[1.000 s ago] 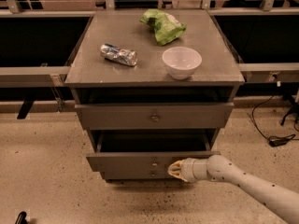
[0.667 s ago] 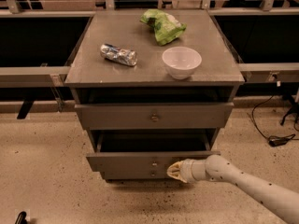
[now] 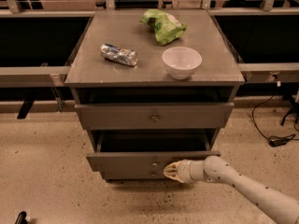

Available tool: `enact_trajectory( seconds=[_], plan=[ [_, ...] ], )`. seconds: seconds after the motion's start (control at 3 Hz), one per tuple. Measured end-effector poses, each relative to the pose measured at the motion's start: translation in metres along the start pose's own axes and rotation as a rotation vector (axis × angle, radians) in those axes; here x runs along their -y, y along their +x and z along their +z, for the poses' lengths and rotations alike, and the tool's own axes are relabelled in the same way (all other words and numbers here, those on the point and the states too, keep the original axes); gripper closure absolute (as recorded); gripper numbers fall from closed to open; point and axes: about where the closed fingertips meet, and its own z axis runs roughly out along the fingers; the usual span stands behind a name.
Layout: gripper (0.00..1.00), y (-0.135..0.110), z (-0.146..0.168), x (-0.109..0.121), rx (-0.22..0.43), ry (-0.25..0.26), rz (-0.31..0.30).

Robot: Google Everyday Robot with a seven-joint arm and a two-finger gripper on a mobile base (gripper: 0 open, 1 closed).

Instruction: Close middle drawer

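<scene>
Right of the knob, gripper (image 3: 171,171) sits at the middle drawer (image 3: 124,161) front; drawer pulled out, grip width can't tell.

Light: dim, warm, from overhead | cabinet top (image 3: 93,73) evenly lit; faint sheen on white bowl (image 3: 181,62) and crushed can (image 3: 119,54) | deep shadow inside open middle drawer (image 3: 121,162) | gripper (image 3: 170,170) pale, brightly lit, lower centre, at drawer front | frame's left and right edges dark.

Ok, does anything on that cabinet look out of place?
The middle drawer stands pulled out, its dark inside showing, with the gripper at its front, right of the knob. A crumpled can lies on the cabinet top.
</scene>
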Motion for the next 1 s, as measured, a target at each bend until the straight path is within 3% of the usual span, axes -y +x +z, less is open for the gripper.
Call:
enact_trajectory(
  seconds=[1.0],
  plan=[
    [1.00,-0.0042,0.0167,0.0051,0.029,-0.014,-0.021]
  ],
)
